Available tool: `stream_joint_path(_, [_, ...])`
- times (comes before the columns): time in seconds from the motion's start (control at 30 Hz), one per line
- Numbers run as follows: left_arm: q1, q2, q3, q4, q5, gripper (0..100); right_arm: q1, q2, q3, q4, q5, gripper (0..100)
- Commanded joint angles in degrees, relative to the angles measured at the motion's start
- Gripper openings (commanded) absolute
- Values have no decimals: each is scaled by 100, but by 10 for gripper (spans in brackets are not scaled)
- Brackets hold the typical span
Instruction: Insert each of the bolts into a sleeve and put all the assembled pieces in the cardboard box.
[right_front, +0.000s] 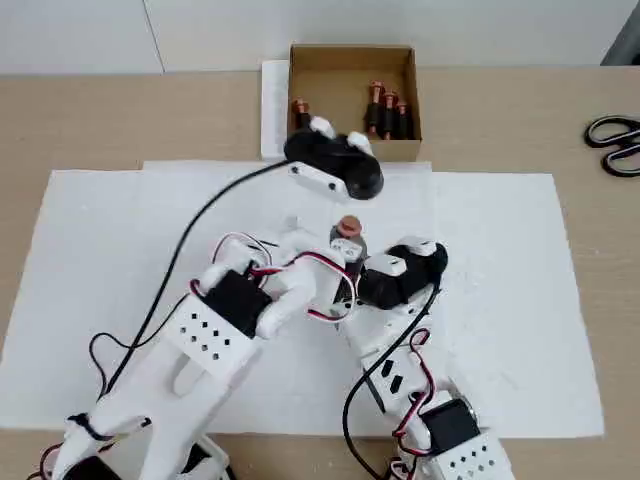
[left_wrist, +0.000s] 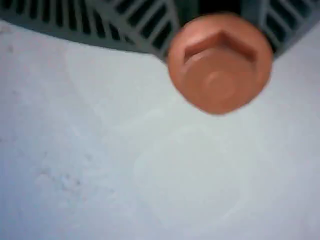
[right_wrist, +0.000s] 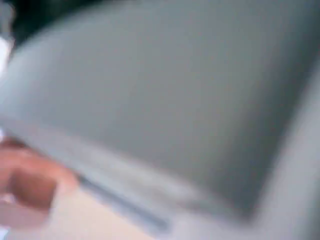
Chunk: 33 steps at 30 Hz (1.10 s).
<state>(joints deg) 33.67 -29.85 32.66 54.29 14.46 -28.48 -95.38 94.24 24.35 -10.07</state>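
Pale wood table (right_front: 100, 110) carries a white paper sheet (right_front: 500, 250) over its middle. The cardboard box (right_front: 350, 48) sits at the far edge, with four assembled pieces (right_front: 389, 112) lying in it: three together and one apart. Scissors (right_front: 615, 140) lie at the right edge.

Near the middle of the surface a copper-headed bolt (right_front: 348, 226) is upright among the grey gripper fingers. The right gripper (right_front: 350, 258) is close against the bolt, and the left gripper (right_front: 335, 175) is above, its wrist view facing the bolt's hexagonal head. For neither gripper can I tell whether it is clamped or slack.

A bolt with its sleeve looks small, rigid and light, probably smooth enough to slip or tip. The sleeve's straight body seems the safest hold, leaving the head free. The head's wide rim should stop the bolt from sliding through the sleeve.
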Motion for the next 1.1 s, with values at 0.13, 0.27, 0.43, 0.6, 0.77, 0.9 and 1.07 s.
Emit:
stream_joint_path(0.13, [-18, -193, 22, 9, 0, 6, -4, -101, -70, 4, -26, 4])
stream_joint_path(0.27, [-18, -193, 22, 26, -35, 9, -4, -101, -70, 4, -26, 4])
stream_joint_path(0.43, [-18, -193, -13, 141, -9, 154, -4, -101, -70, 4, -26, 4])
stream_joint_path(0.6, [-18, -202, -22, 167, -9, 230, -4, -101, -70, 4, -26, 4])
stream_joint_path(0.77, [-246, -202, -409, 176, 0, 230, 4, -101, -70, 4, -26, 4])
stream_joint_path(0.9, [-536, -193, -769, 316, 0, 231, 4, -101, -70, 4, -26, 4])
stream_joint_path(1.07, [-747, -193, -1059, 536, 0, 231, 4, -101, -70, 4, -26, 4])
